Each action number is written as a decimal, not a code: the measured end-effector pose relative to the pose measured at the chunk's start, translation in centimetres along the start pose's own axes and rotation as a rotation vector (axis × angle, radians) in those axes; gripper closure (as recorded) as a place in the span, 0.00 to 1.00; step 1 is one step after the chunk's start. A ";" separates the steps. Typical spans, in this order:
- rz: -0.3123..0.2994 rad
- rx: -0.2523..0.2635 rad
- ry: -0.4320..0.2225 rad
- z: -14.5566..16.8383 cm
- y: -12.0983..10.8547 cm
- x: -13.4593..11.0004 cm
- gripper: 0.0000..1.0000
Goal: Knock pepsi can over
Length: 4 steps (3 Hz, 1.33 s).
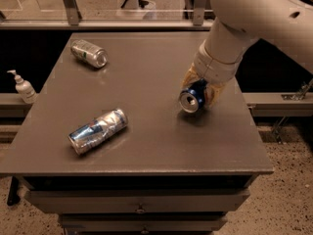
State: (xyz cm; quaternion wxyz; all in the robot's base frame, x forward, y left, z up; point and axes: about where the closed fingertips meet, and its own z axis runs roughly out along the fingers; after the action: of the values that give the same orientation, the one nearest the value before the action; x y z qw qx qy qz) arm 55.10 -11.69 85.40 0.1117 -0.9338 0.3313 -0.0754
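The pepsi can (192,96) is dark blue with a silver top. It is tipped far over on the right part of the grey table (146,146), its top facing the front left. My gripper (201,88) is right at the can, its yellowish fingers on either side of it, under the big white arm that comes in from the upper right. The can's far end is hidden behind the fingers.
A crushed silver-and-blue can (98,130) lies on its side at the front left. A silver-green can (88,53) lies at the back left. A soap pump bottle (23,87) stands on a ledge left of the table. A glass rail runs behind it.
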 end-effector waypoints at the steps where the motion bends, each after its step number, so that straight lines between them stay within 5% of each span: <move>1: -0.049 -0.035 0.013 0.2 0.6 -0.1 0.12; 2: -0.085 -0.062 0.018 0.3 1.1 -0.2 0.00; 4: -0.041 -0.055 -0.014 0.1 1.5 0.1 0.00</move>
State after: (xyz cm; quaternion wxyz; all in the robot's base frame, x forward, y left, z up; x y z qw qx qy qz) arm 54.30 -12.83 84.91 0.0869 -0.9436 0.3134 -0.0619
